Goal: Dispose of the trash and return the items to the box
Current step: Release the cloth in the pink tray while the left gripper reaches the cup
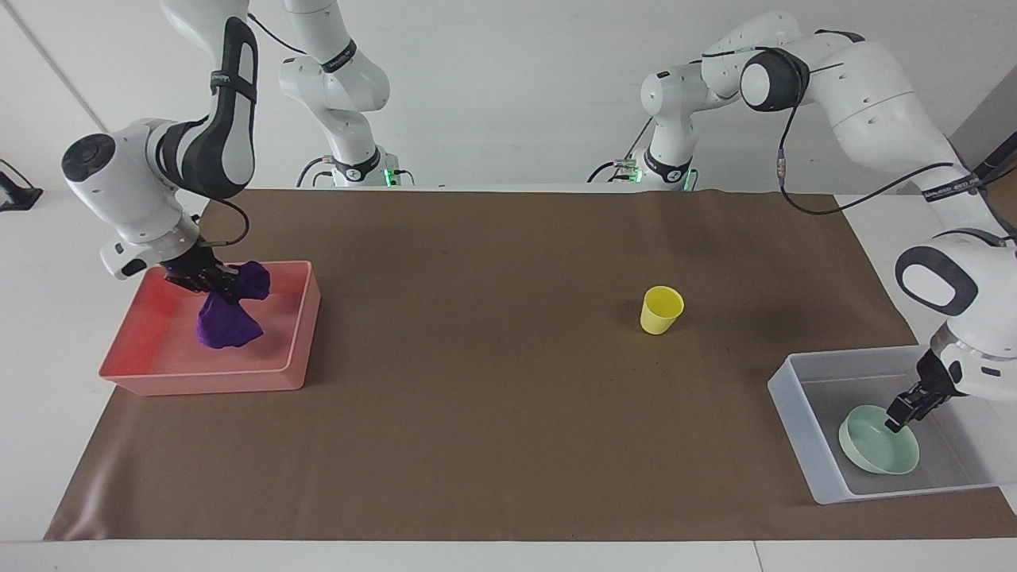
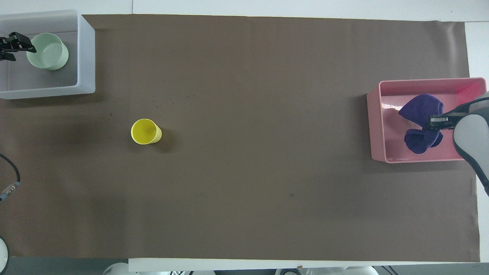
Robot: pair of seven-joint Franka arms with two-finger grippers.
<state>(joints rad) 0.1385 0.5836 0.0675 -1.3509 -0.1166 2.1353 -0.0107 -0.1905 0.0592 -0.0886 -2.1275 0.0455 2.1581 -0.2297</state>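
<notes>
Open brown mat [image 1: 477,413] all around the yellow cup [image 1: 661,309]; the pink tray [image 1: 294,349] and grey bin [image 1: 794,429] stand well apart at the table's ends

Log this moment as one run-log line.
right gripper: holds purple rag in pink tray | left gripper: at green bowl in bin | yellow cup: on table

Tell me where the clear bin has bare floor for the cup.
In the bin, floor nearer the robots than the green bowl is bare. Crowded: the left pincer beside the bowl. The yellow cup stands on the mat.
</notes>
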